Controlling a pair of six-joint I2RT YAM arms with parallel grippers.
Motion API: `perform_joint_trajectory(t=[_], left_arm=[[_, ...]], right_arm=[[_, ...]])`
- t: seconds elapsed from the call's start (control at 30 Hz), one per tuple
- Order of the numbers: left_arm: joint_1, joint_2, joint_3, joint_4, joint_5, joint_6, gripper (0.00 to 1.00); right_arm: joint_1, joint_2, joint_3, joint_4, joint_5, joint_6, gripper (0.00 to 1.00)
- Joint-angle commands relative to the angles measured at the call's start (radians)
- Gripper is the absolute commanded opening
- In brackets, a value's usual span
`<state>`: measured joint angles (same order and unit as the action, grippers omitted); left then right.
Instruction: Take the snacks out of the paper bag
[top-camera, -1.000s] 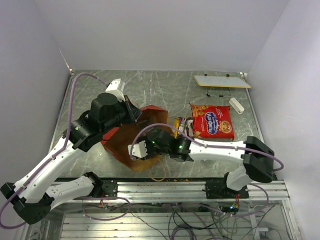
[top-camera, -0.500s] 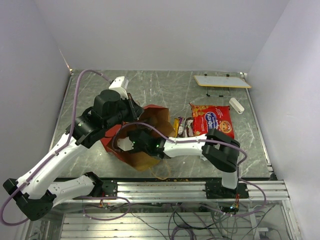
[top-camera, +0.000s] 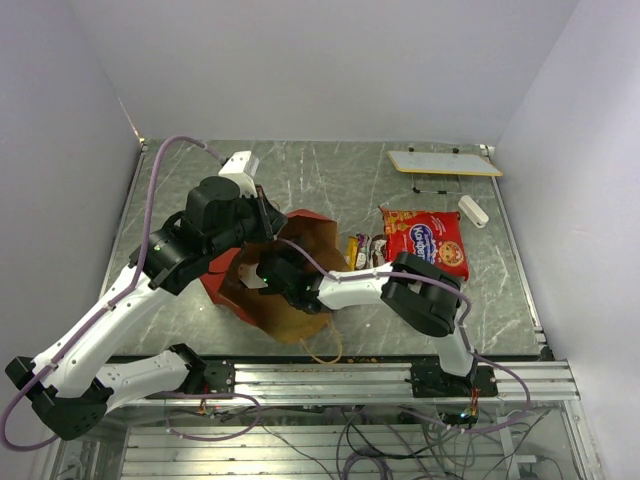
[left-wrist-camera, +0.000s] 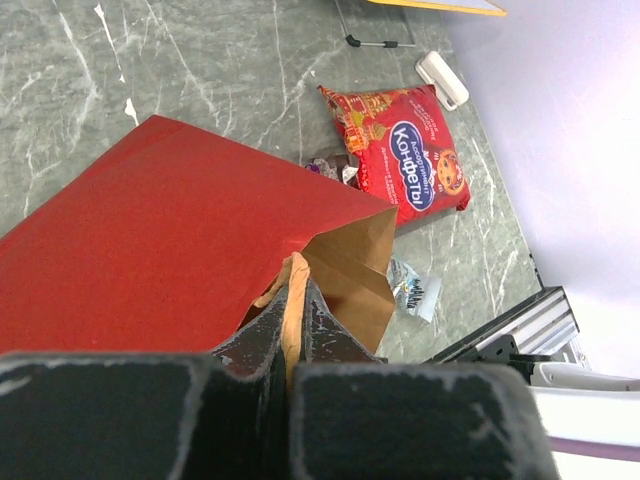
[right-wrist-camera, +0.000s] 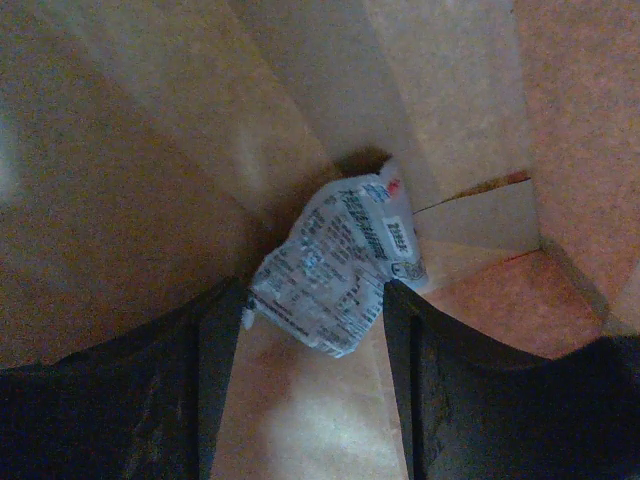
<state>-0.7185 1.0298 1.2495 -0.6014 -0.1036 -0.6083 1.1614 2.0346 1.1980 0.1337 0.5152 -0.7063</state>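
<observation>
The paper bag (top-camera: 300, 322) lies on its side, red outside (left-wrist-camera: 170, 230), brown inside. My left gripper (top-camera: 268, 222) is shut on the bag's upper rim; a tan paper strip is pinched between its fingers (left-wrist-camera: 320, 325). My right gripper (top-camera: 262, 272) is deep inside the bag, open. Its fingers stand on either side of a little silvery wrapper (right-wrist-camera: 335, 262) lying in the bag's bottom corner, the right gripper (right-wrist-camera: 310, 292) just at the wrapper's near edge. The big red packet (top-camera: 425, 242) and small packets (top-camera: 362, 250) lie on the table to the right of the bag.
A small white cylinder (top-camera: 473, 211) lies beyond the red packet, and a flat white board (top-camera: 444, 162) lies at the back right. Another silvery wrapper (left-wrist-camera: 415, 290) lies on the table by the bag's mouth. A tan handle loop (top-camera: 320, 352) hangs near the front rail.
My right arm has folded and pushed its gripper leftward, deeper into the bag. The left gripper has stayed on the bag's rim, barely moving.
</observation>
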Motion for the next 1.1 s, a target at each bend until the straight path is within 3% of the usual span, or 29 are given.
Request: perform_joint_trajectory(t=[0.0, 0.27, 0.47, 0.67, 0.87, 1.07], left_arm=[[0.006, -0.01, 0.026, -0.008, 0.024, 0.019, 0.07], [0.005, -0.016, 0.022, -0.011, 0.022, 0.018, 0.07], [0.006, -0.017, 0.018, -0.018, 0.01, 0.012, 0.07], [0.005, -0.013, 0.022, -0.027, -0.014, 0.007, 0.07], [0.007, -0.003, 0.024, -0.036, -0.035, -0.001, 0.07], [0.01, 0.013, 0.034, -0.043, -0.041, 0.004, 0.07]], right_arm=[[-0.03, 0.042, 0.044, 0.036, 0.049, 0.013, 0.58], [-0.069, 0.099, 0.063, 0.081, 0.099, -0.033, 0.52], [-0.08, 0.11, 0.09, 0.092, 0.106, -0.083, 0.18], [-0.081, 0.081, 0.081, 0.092, 0.083, -0.105, 0.01], [-0.078, -0.023, 0.018, 0.093, 0.016, -0.108, 0.0], [-0.077, -0.193, -0.107, 0.108, -0.242, -0.083, 0.0]])
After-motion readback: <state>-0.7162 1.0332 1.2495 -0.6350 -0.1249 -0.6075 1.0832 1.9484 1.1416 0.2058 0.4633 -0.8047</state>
